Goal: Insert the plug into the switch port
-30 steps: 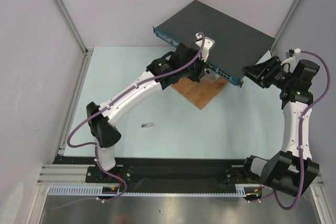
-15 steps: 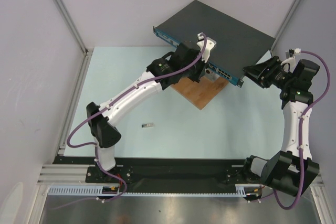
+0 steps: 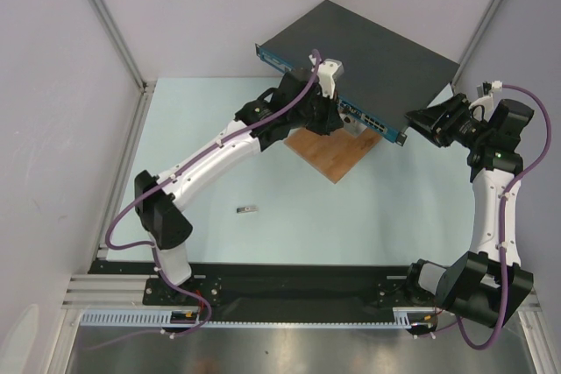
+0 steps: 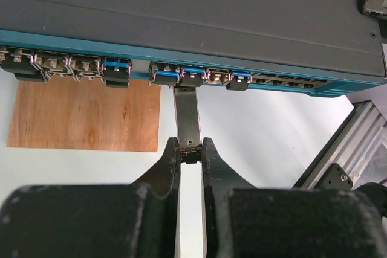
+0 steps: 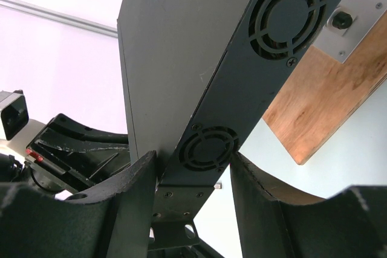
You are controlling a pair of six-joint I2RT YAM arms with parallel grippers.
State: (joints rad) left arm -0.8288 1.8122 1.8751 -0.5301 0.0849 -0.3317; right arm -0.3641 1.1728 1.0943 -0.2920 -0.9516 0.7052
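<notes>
The plug [image 4: 187,116] is a slim, flat bar of dull grey metal. Its long axis runs straight from my fingertips to the switch [image 4: 193,16], and its far end meets a port in the narrow blue front face. It is held above the desk, toward the far right corner. My left claw [image 4: 190,147] is clenched on its near end. The switch is a broad, matte dark grey box set askew. A grainy wooden board [image 4: 84,113] lies below its front edge, and my right claw [image 5: 193,170] is clamped on its vented side panel
</notes>
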